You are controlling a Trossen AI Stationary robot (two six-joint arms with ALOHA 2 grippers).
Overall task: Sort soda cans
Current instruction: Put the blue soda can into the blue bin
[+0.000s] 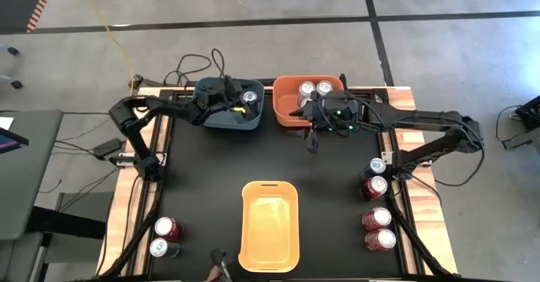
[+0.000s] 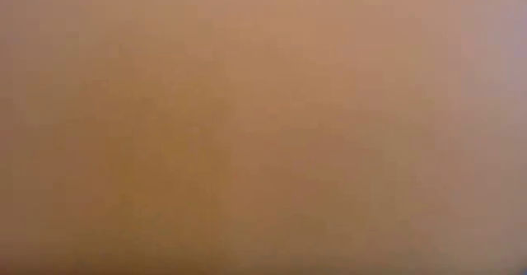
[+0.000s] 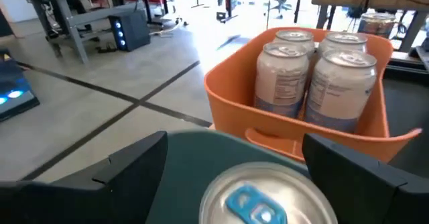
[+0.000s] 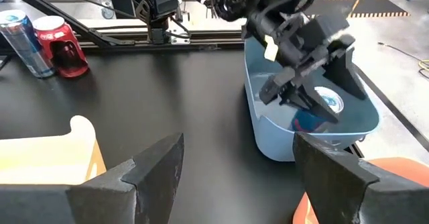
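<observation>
- A blue soda can stands in the blue bin at the tabletop's far edge, its silver top between the spread fingers of the left gripper, which hangs just above it.
- Four silver-grey cans stand packed together in the orange bin just beside the blue one.
- The right gripper hovers over the black tabletop at the orange bin's near edge, fingers spread and empty.
- Three red cans and a blue can stand along the right edge; a red can and a blue one stand at the near-left corner.
- An empty yellow bin lies at the near middle.
</observation>
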